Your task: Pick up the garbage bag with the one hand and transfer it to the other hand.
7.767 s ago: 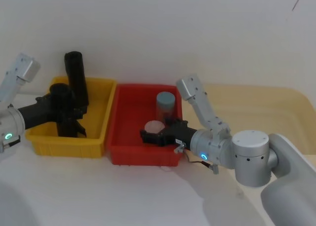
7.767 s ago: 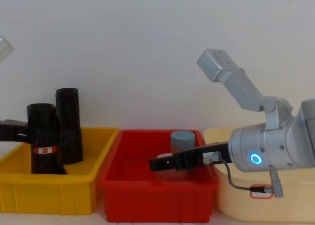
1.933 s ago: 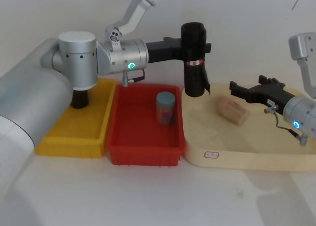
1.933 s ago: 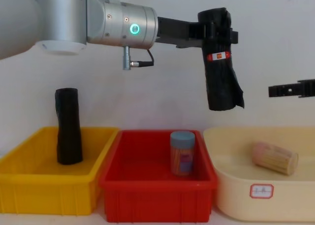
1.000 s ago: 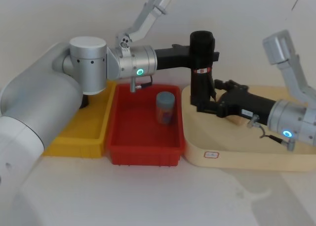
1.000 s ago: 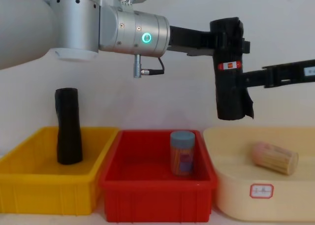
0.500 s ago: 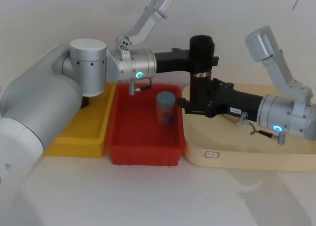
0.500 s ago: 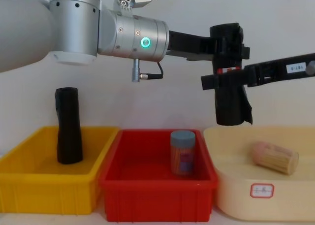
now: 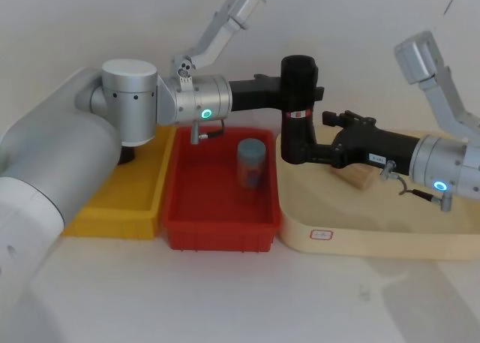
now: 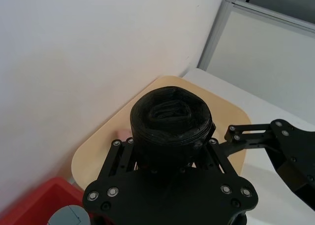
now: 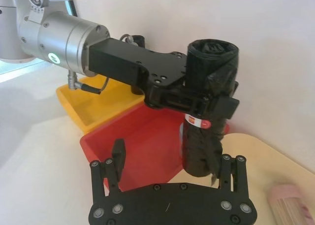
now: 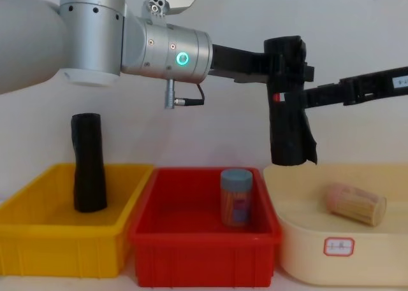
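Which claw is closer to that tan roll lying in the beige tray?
Right. The right gripper straddles the garbage bag at its lower part, above and beside the tan roll; the left gripper clamps the bag higher up, farther away.

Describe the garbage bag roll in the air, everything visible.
The garbage bag is a black roll of crinkled plastic with a narrow red-and-white label and a loose flap at its lower end. It hangs upright in the air above the cream tray's left edge. The left gripper clamps its upper part; the right gripper, open, straddles its lower part.
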Controlling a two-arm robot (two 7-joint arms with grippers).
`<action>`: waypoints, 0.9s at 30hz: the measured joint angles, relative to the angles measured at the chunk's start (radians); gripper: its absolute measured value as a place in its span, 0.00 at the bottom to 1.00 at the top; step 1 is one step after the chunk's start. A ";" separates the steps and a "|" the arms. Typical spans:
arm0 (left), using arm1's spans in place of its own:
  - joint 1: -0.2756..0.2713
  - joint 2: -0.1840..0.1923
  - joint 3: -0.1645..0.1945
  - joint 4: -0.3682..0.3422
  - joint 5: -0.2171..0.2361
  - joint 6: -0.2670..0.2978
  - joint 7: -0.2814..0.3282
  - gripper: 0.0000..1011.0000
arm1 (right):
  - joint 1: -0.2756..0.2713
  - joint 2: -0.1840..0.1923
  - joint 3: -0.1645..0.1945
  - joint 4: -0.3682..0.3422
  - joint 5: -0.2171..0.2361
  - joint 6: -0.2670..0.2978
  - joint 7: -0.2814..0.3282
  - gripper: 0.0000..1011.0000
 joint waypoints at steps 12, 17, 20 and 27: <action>-0.008 -0.011 -0.008 0.021 0.009 -0.003 0.000 0.44 | 0.017 0.000 -0.006 0.034 0.002 0.007 -0.024 0.99; -0.009 -0.016 -0.013 0.026 0.011 -0.006 -0.001 0.44 | 0.027 -0.015 -0.011 0.058 -0.004 0.003 -0.054 0.99; -0.009 -0.018 -0.015 0.026 0.013 -0.006 -0.002 0.44 | 0.034 -0.026 -0.013 0.077 -0.009 -0.003 -0.071 0.99; -0.009 -0.021 -0.018 0.026 0.015 -0.006 -0.002 0.44 | 0.053 -0.050 -0.016 0.122 -0.016 -0.026 -0.103 0.99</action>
